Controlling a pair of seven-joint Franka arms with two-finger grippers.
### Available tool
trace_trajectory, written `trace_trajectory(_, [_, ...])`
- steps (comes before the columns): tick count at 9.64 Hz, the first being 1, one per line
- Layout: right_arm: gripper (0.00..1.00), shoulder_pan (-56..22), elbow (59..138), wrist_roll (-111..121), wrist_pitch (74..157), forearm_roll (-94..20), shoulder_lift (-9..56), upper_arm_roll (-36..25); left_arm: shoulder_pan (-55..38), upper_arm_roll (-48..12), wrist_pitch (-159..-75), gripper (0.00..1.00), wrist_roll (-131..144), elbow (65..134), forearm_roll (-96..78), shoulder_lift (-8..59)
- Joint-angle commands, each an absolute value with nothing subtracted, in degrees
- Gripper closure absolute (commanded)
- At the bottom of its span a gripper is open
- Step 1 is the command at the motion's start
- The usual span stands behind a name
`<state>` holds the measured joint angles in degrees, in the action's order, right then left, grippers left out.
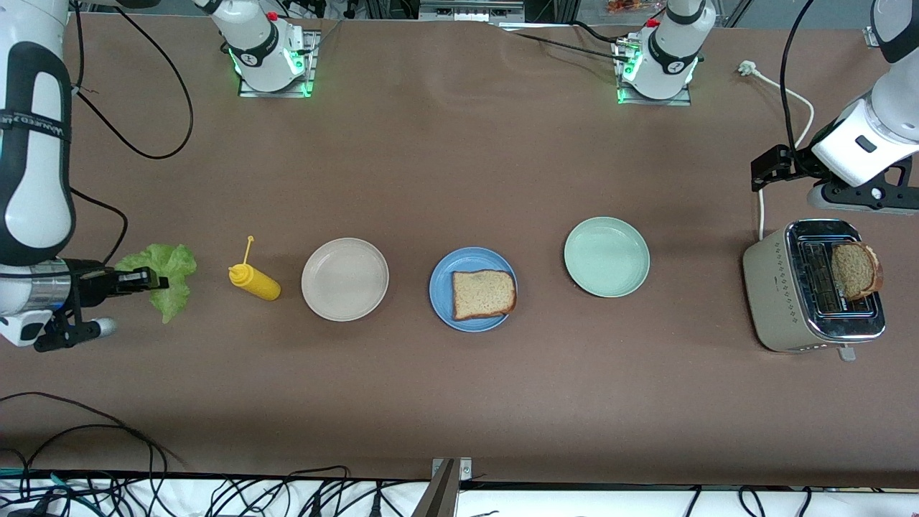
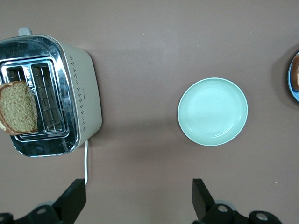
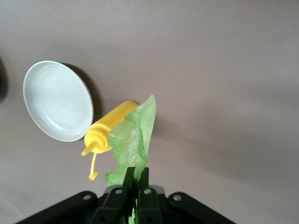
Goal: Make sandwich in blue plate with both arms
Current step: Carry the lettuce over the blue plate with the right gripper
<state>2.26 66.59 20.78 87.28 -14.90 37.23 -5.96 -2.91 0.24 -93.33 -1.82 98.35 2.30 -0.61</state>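
Brown bench, plates in a row, my two hands at its two ends.

My right hand [image 3: 136, 179] is clenched on the lettuce leaf [image 1: 166, 276], holding it by one edge so that it hangs free, lifted at the right arm's end of the bench beside the yellow squeeze bottle [image 1: 254, 281]. One bread slice [image 1: 483, 294] already lies on the blue plate [image 1: 442, 293], between the beige plate [image 1: 344, 278] and the pale green plate [image 1: 607, 256], so I judge the leaf goes on it next. My left hand [image 2: 139, 198] is released, fingers spread, and hovers near the toaster [image 1: 772, 287], where the second slice [image 1: 854, 270] stands up out of a slot, ready for taking when its turn comes.
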Motion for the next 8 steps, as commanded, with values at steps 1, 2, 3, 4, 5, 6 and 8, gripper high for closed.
trace_trajectory(1, [1.00, 1.8, 65.3, 14.3, 83.6, -14.9, 35.0, -5.1, -2.3, -0.2, -93.6, 0.00, -3.4, 99.5, 2.6, -1.9])
trace_trajectory(2, [1.00, 1.1, 65.3, 12.8, 83.0, -14.9, 34.9, -5.0, -2.3, -0.2, -93.6, 0.00, -3.4, 99.5, 2.6, -1.9])
trace_trajectory(3, [1.00, 0.2, 65.3, 10.5, 82.7, -14.9, 34.5, -5.0, -2.3, -0.2, -93.6, 0.00, -3.4, 99.5, 2.6, -1.9])
trace_trajectory(4, [1.00, -1.0, 65.3, 7.9, 82.6, -14.9, 33.8, -4.9, -2.3, -0.2, -93.6, 0.00, -3.4, 99.5, 2.6, -1.8])
trace_trajectory(5, [1.00, -2.4, 65.3, 5.0, 82.6, -14.9, 33.7, -5.0, -2.3, -0.2, -93.6, 0.00, -3.4, 99.5, 2.6, -1.9])
trace_trajectory(6, [1.00, -4.2, 65.3, 2.3, 82.5, -14.8, 33.1, -4.9, -2.3, -0.2, -93.6, 0.00, -3.4, 99.5, 2.6, -1.9])
trace_trajectory(8, [1.00, -7.5, 65.3, -4.4, 82.4, -14.8, 32.7, -5.0, -2.3, -0.2, -93.6, 0.00, -3.4, 99.5, 2.6, -1.8])
